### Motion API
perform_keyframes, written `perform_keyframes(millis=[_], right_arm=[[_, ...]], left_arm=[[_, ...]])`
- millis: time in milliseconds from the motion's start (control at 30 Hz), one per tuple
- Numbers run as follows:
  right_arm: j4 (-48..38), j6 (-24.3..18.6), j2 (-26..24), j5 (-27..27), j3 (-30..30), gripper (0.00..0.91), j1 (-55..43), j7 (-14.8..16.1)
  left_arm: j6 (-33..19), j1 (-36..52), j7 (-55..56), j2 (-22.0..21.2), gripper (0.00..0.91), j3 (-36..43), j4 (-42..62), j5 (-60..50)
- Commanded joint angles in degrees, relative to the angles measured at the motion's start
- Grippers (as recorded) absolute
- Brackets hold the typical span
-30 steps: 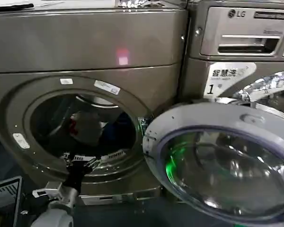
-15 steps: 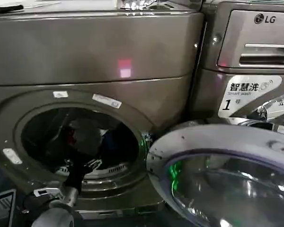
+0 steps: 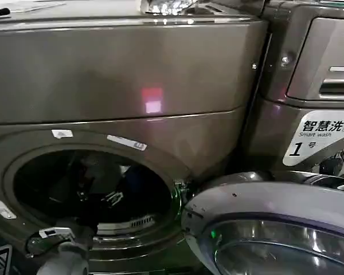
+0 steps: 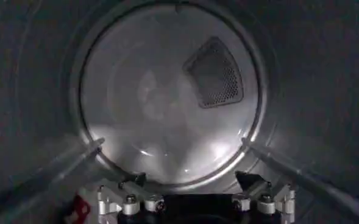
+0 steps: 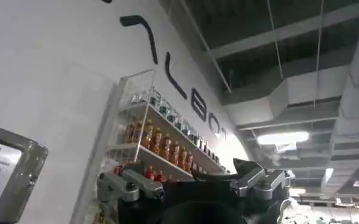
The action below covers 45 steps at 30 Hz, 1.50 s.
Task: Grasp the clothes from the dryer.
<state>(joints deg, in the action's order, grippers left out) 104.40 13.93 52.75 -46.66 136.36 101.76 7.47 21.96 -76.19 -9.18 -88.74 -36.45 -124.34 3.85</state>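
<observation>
**Left arm reaching into the open drum**

Two bronze-grey machines stand side by side ahead of me; the dryer is the left one, its round porthole open and its grey-rimmed glass door swung out to my right, low in front of the neighbouring machine with the white "1" sticker.

My left arm comes up from below the porthole's lower rim and runs inward, with the left gripper just past the rim, over the dark drum floor. From the left wrist camera the left gripper's fingers sit spread apart, nothing between them, facing the shiny back wall of the drum with its mesh vent.

The porthole rim rings the arm closely below and leaves open room above and to both sides. Inside, the drum walls stand well clear of the gripper.

Of the clothes, the left wrist camera shows only a scrap of red fabric beside one finger.

The right gripper is raised, away from the dryer, pointing at a wall with a shelf of bottles; its fingers are spread apart, nothing between them.
</observation>
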Motion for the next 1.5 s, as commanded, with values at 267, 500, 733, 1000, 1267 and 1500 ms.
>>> perform_keyframes(millis=[267, 500, 733, 1000, 1267, 1500], right_arm=[[2.1, 4.1, -0.1, 1.8, 2.4, 0.907, 2.4, 0.7], [2.2, 4.3, -0.1, 2.2, 3.2, 0.907, 2.6, 1.1], [2.3, 4.2, 0.1, 2.2, 2.8, 0.907, 2.1, 1.1], [1.7, 3.9, -0.1, 2.2, 2.6, 0.907, 1.6, 1.5], [1.0, 3.5, -0.4, 2.1, 2.8, 0.907, 1.5, 2.1], [0.6, 3.1, -0.5, 2.1, 2.3, 0.907, 1.0, 2.5]], left_arm=[[-1.5, 17.7, 1.1, 4.6, 0.907, 1.2, 13.2, 5.6], [-4.1, 34.2, 2.8, 5.1, 0.907, 3.7, 33.8, 5.7], [-7.9, 45.6, 3.7, 5.1, 0.907, 6.0, 51.8, 2.7], [-12.2, 56.3, 3.2, 5.0, 0.907, 7.1, 69.3, 0.4], [-14.7, 64.4, 0.9, 5.1, 0.907, 7.0, 82.8, -2.0], [-12.2, 69.8, -9.7, 8.9, 0.907, 16.0, 89.1, -2.0]])
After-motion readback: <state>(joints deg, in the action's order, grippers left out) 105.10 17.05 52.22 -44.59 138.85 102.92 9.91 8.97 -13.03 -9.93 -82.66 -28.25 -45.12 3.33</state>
